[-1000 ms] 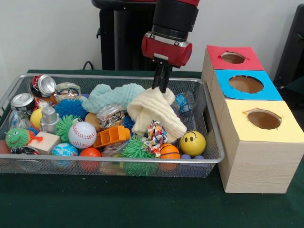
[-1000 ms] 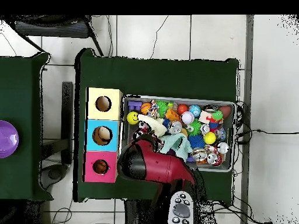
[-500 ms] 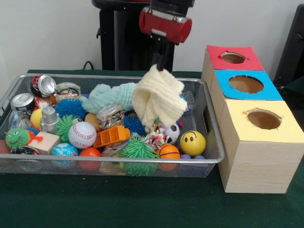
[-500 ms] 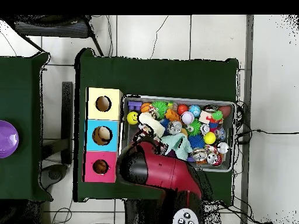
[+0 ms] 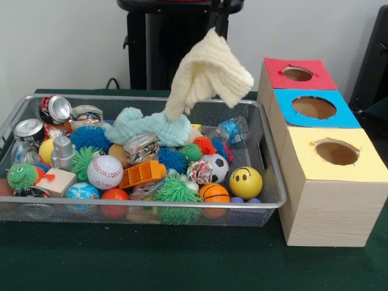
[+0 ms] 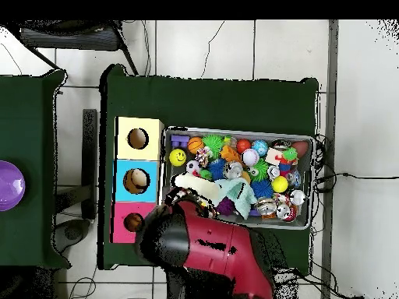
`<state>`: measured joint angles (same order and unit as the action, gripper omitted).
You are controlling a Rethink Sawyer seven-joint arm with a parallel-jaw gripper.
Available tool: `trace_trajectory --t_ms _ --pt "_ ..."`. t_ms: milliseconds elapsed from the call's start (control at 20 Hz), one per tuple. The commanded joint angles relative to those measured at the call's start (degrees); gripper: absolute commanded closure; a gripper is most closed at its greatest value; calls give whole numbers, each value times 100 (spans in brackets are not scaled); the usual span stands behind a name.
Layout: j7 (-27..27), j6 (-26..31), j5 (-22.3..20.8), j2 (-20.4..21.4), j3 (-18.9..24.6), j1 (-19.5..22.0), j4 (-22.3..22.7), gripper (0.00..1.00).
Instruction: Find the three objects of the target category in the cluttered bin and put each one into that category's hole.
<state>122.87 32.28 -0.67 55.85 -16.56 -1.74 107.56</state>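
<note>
My fingers [image 5: 219,18] hold the cream knitted cloth [image 5: 206,73] above the wire mesh bin [image 5: 270,176] on the green counter [image 5: 182,260]. Below it, the pale teal cloth [image 5: 148,126] lies over the clutter. The wooden box with three holes [image 5: 327,188] stands just right of the bin. The yellow smiley ball [image 5: 245,182] sits in the bin's front right corner.

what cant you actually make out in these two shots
- Gripper: front view cuts off all but its tips at the top edge; overhead, the red arm covers it.
- Red box hole: overhead, the arm partly hides it.
- Cream cloth: overhead, only one end shows beside the arm.
- Bin bottom layer: buried under balls and cans in both views.
- Can labels: too small to read.
</note>
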Motion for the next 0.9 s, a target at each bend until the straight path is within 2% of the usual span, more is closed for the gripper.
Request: trace_trajectory --t_ms 50,250,400,500,650,900 --pt "392 1187 -138 647 -57 -183 -363 100" --pt "476 1512 -173 868 -112 -320 -450 100" --pt "530 1445 -136 888 -58 -341 -432 100" --pt "465 1098 -4 787 109 -198 -258 100" --pt "372 144 145 572 351 124 251 100" --pt "372 -797 185 263 692 456 585 100"
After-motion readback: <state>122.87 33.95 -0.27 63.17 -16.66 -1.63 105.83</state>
